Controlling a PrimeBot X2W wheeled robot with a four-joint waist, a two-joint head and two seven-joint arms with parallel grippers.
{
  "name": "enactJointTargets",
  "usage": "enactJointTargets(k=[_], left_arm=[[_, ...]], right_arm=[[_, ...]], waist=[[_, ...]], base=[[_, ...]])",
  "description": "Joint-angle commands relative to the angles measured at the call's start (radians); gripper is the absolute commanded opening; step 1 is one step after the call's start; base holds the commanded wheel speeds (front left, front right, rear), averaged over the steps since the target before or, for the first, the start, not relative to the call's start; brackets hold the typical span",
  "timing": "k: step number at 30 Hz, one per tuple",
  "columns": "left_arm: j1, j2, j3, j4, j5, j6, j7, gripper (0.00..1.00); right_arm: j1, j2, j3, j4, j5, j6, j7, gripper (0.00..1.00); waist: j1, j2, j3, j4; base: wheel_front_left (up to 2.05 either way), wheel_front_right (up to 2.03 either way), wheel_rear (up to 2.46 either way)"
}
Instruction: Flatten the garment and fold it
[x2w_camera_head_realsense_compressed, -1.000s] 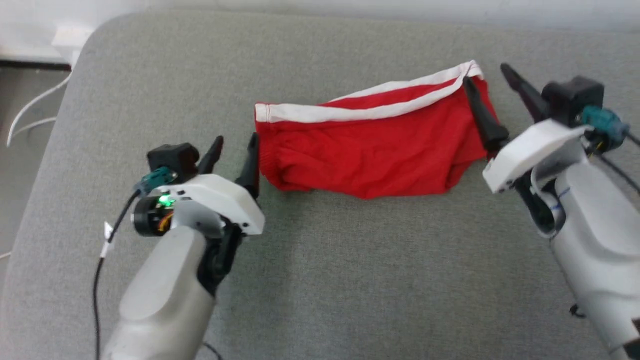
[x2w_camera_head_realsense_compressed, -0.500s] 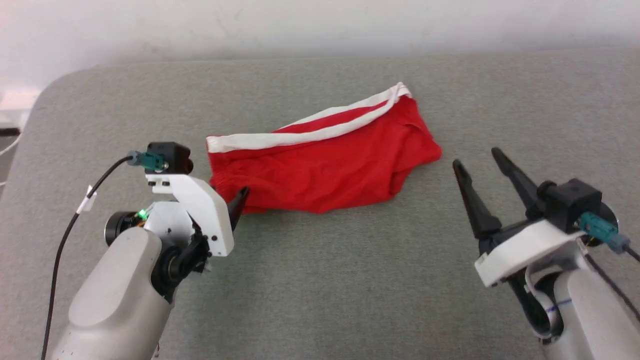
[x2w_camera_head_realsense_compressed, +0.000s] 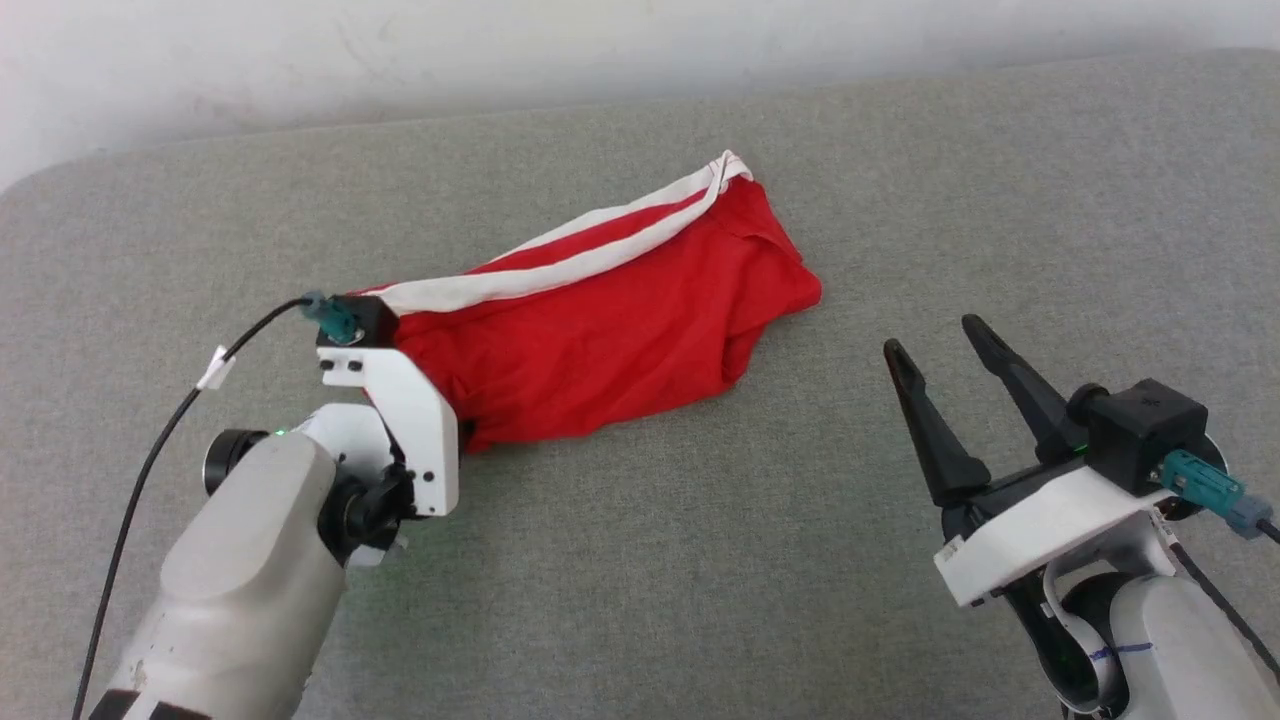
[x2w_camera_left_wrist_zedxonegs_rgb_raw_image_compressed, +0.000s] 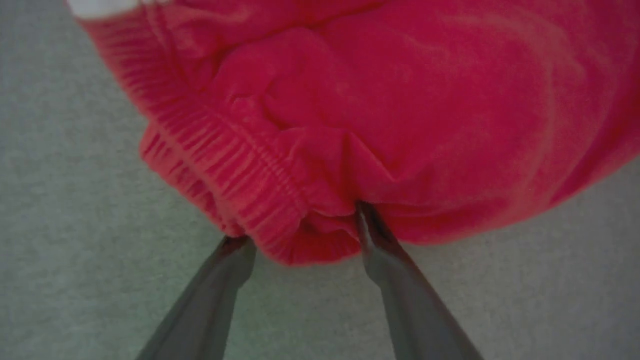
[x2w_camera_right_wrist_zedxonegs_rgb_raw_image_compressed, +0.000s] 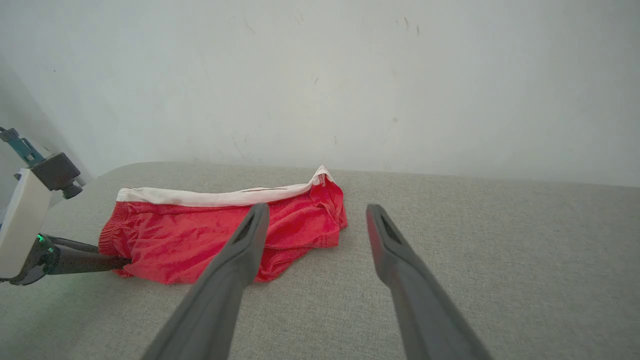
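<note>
Item: garment (x2w_camera_head_realsense_compressed: 610, 330), red, bunched, lying on grey padded surface (x2w_camera_head_realsense_compressed: 640, 580). Left gripper (x2w_camera_left_wrist_zedxonegs_rgb_raw_image_compressed: 301, 224): fingers spread, straddling the ribbed corner fold, not yet pinching. Right gripper (x2w_camera_head_realsense_compressed: 932, 334): fingers spread, well apart from cloth. You should close on one layer's edge, then draw outward. Writing: none legible

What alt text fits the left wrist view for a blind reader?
The left gripper, its two dark fingers spread apart, straddles a bunched corner of the red shorts at their ribbed elastic edge. The shorts lie crumpled on a grey fabric surface, a bit of white band at the top left.
</note>
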Motion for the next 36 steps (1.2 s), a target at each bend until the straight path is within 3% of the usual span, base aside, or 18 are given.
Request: enactJointTargets(k=[1,2,7,10,21,29,36], left_arm=[[0.044,-0.037,-0.039,0.042,0.006,-0.016,0.028,0.09],[0.045,-0.044,-0.054,0.057,0.009,-0.026,0.037,0.0],[0.046,-0.077,-0.06,0.094,-0.003,-0.051,0.008,0.0],[0.048,-0.074,-0.049,0.085,-0.006,-0.06,-0.039,0.0],[0.009,-0.047,-0.05,-0.14,0.043,-0.055,-0.148,0.0],[-0.013,-0.041,-0.068,-0.301,0.07,-0.037,-0.141,0.0],[-0.008,-0.038,-0.075,-0.361,0.076,-0.031,-0.151,0.0]], right_arm=[[0.009,0.0,0.003,-0.006,0.007,-0.001,0.001,1.0],[0.008,-0.001,0.006,-0.005,0.013,-0.001,0.006,1.0],[-0.004,-0.011,0.003,0.012,0.043,-0.001,0.037,1.0],[-0.037,-0.019,-0.009,0.082,0.091,-0.001,0.09,1.0],[-0.383,-0.037,0.001,0.516,0.208,-0.001,0.321,1.0],[-0.653,-0.031,0.022,0.833,0.194,-0.001,0.431,1.0],[-0.766,-0.014,0.033,1.047,0.163,-0.001,0.481,1.0]], waist=[[0.0002,0.0,0.005,-0.005],[0.0002,0.0,0.006,-0.004],[0.0002,0.0,0.001,0.003],[0.0002,0.0,-0.005,0.008],[0.0002,0.0,0.032,0.114],[0.0002,0.0,0.105,0.195],[0.0002,0.0,0.149,0.229]], base=[[0.0,0.0,0.0],[0.0,0.0,0.0],[0.0,0.0,0.0],[0.0,0.0,0.0],[0.0,0.0,0.0],[0.0,0.0,0.0],[0.0,0.0,0.0]])
